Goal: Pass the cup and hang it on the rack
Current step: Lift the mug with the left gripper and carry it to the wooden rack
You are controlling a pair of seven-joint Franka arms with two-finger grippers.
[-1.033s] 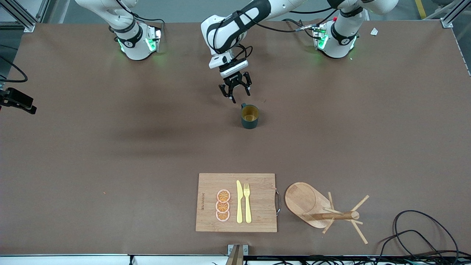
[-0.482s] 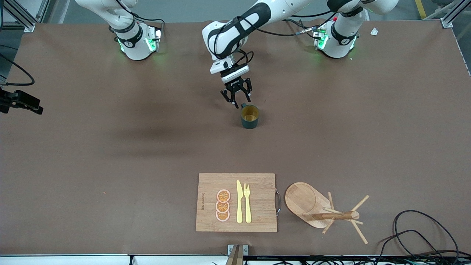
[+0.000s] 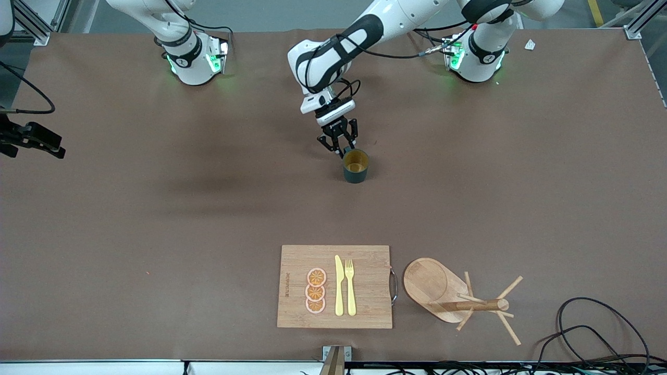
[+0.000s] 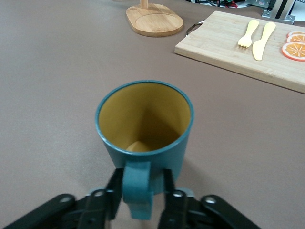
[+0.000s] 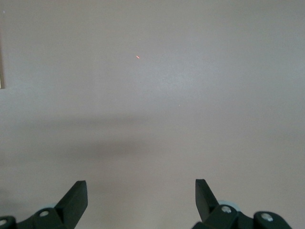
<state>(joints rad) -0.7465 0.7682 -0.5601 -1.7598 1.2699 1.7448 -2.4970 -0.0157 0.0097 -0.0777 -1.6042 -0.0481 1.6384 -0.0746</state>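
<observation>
You've got the left gripper (image 4: 138,198) pinching the handle of the cup (image 3: 356,166) at upper centre for the pass, while the right gripper (image 5: 141,200) waits wide open, empty, and the rack (image 3: 458,294) lies lower right.

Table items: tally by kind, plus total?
Cup: 1
Rack: 1
Cutting board: 1
Orange slices: 3
Knife: 1
Fork: 1
Total: 8
</observation>
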